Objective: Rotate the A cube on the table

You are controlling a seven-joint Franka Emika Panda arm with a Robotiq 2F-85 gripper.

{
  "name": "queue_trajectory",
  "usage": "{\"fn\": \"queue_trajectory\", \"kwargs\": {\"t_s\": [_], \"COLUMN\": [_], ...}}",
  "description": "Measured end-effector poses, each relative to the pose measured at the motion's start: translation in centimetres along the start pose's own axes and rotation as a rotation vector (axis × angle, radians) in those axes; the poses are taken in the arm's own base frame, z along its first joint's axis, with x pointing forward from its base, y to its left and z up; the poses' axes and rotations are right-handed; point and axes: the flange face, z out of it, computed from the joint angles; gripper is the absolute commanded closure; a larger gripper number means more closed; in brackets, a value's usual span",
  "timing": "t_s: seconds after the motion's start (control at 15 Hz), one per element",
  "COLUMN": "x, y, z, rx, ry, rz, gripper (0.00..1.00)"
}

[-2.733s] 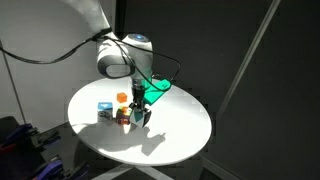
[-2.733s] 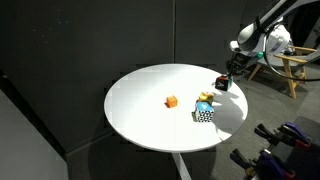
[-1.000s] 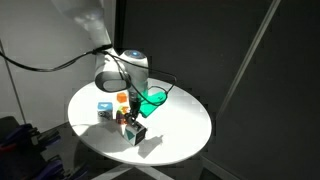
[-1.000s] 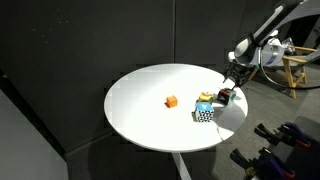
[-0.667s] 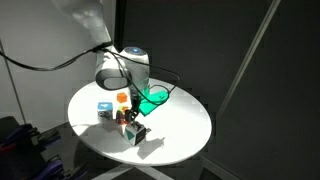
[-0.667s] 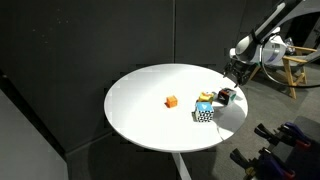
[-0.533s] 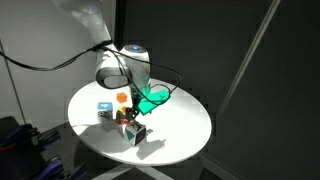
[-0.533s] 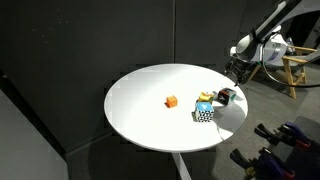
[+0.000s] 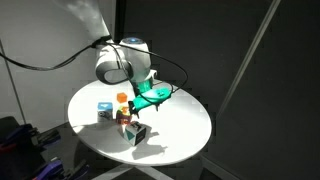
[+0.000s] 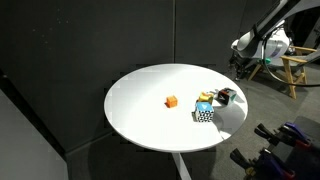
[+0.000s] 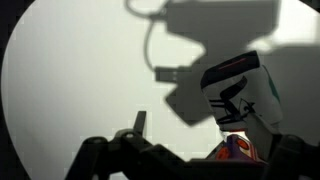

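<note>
A round white tabletop (image 9: 180,122) is seen in both exterior views. The A cube (image 9: 137,133) is set on it toward the rim, near a blue-and-white cube (image 9: 104,111) and a dark reddish cube (image 9: 125,119).

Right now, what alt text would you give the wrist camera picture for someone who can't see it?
A black-and-white cube sits on a round white table, not held by the open gripper that shows dark along the bottom edge. A large shadow of the arm falls across the table, and a reddish object peeks up just below the cube.
</note>
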Motion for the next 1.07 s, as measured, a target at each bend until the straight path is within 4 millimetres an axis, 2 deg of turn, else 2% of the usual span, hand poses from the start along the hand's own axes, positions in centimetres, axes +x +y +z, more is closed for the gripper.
{"fn": "queue_trajectory", "kwargs": {"t_s": [0.53,1.07], "x": [-0.6,3.0], "y": [-1.1,-1.9], "z": [-0.2,-2.9], "rx": [0.027,0.123], "ry": [-0.096,-0.093], "rz": [0.263,0.351], "gripper": [0.0,0.0]}}
